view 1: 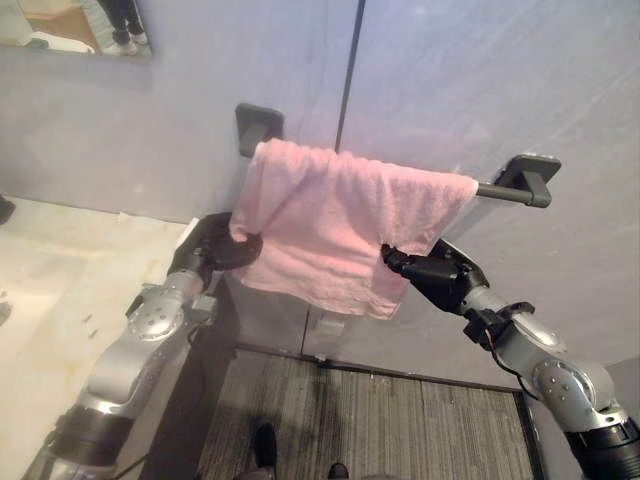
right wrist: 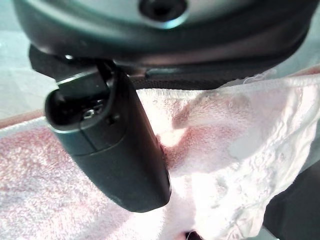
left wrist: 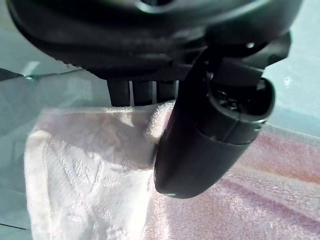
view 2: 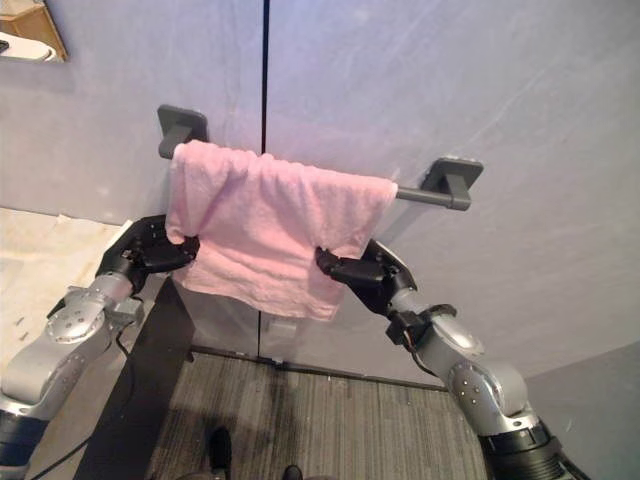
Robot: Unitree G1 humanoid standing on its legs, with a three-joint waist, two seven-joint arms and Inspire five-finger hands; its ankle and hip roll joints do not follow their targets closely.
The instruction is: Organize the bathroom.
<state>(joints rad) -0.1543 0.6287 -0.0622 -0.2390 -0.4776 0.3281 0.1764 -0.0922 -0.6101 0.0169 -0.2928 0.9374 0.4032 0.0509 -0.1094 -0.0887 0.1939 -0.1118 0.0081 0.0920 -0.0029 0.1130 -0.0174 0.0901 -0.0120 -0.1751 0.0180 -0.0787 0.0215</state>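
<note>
Against the grey bathroom wall, your left hand and right hand pinch the side edges of the pink towel draped over the dark rail. You are straightening it; next, likely draw the right side outward along the rail with your right hand.

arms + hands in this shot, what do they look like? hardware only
Both arms are silver-grey, built of rounded metal segments with black joint bands. The left hand and right hand are dark, nearly black, with glossy moulded shells. In the wrist views each thumb is a thick, smooth black capsule with no white cover.
</note>
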